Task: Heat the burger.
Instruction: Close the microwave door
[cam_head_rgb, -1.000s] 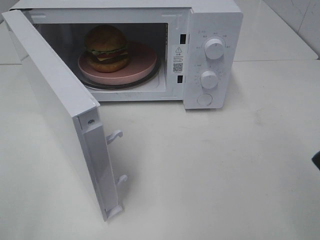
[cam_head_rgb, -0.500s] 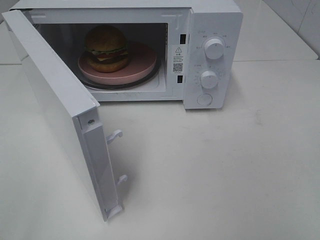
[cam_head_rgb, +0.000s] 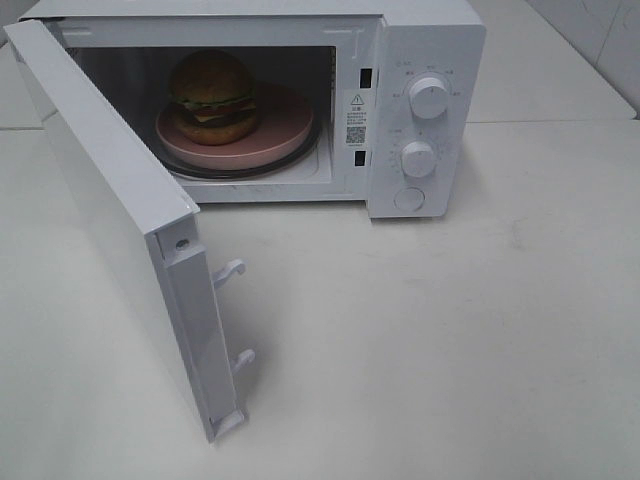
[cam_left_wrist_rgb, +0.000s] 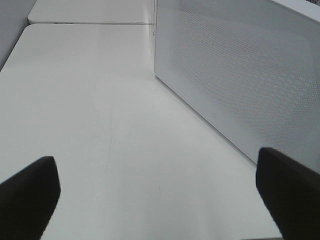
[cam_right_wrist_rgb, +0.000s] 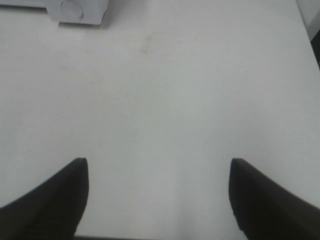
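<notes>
No word or number can be read. The white box-shaped microwave oven (cam_head_rgb: 425, 50) bears a small white paper sticker (cam_head_rgb: 356, 118) on its front frame, between the cavity's right edge and the control panel. It shows a black warning triangle (cam_head_rgb: 356, 99) at the top, fine print too small to read, and a QR code (cam_head_rgb: 356, 134) at the bottom. Tiny grey scale marks ring the upper white round knob (cam_head_rgb: 428, 97) and the lower white round knob (cam_head_rgb: 418, 159), also illegible.

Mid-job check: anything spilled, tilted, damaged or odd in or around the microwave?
Nothing stands out. The burger sits upright on the pink plate inside the microwave, toward the plate's left side but fully on it. The door stands wide open. No spills show on the table. The left gripper and right gripper are open and empty.
</notes>
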